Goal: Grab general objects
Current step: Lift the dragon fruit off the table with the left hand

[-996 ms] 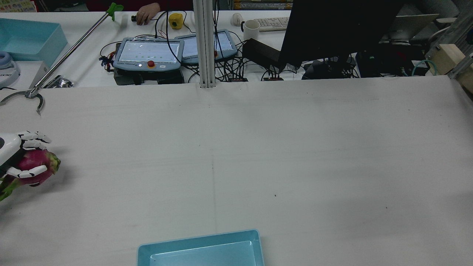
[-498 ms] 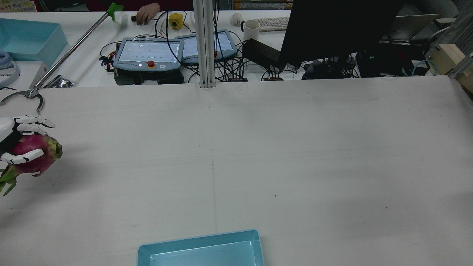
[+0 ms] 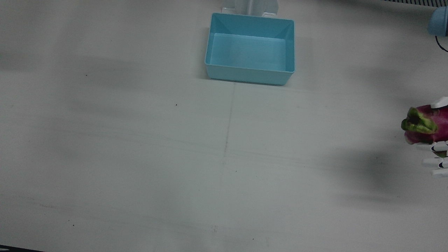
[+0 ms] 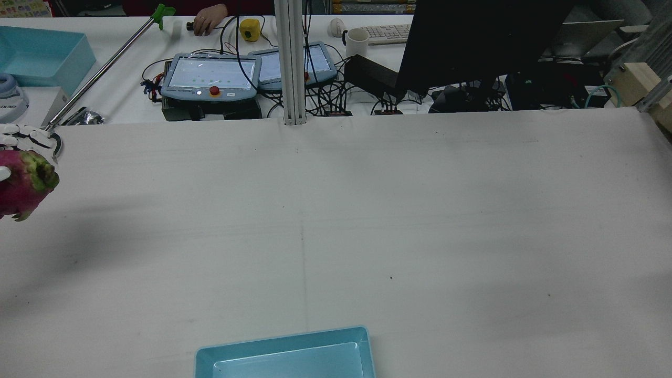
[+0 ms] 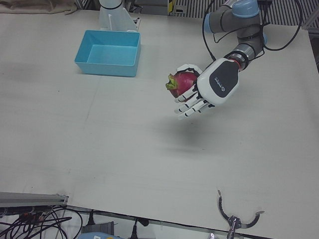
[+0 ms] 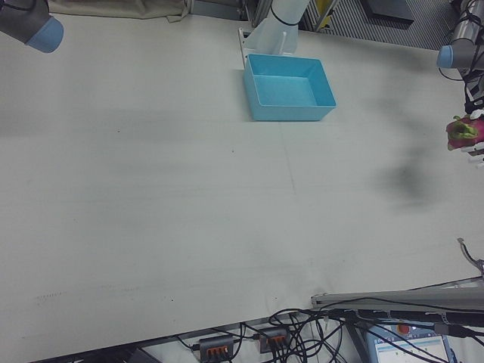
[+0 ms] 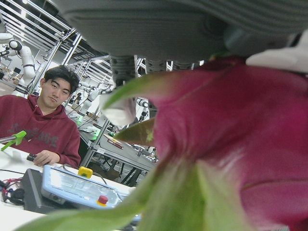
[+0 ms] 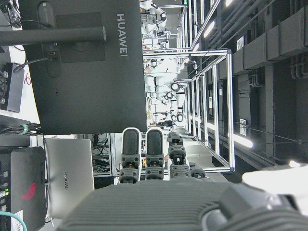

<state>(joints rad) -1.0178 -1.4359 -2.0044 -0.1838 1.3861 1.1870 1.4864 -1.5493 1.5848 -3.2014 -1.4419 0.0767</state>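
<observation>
In the front view my left hand is nearly cut off by the right edge: only a few white fingertips show, wrapped above and below the dragon fruit, whose green-tipped end points toward the blue bin. That bin sits near the top centre, and nothing lies in it. The fruit is well to the right of the bin and nearer the operators' side.

In the rear view the fruit sits at the left edge with my fingers barely visible above it; the palm is out of frame. The bin is cropped by the bottom edge, its visible part bare.

The left-front view shows it all plainly: my left hand is curled around the dragon fruit, lifted off the white table (its shadow lies apart, below it), right of the bin and toward the operators.

In the right-front view the fruit is small at the right edge, far right of the empty bin.

My left hand view is filled by blurred magenta skin and green scales; a person in a maroon hoodie sits beyond.

My right hand shows only its own camera's glimpse of extended fingers, touching nothing.
</observation>
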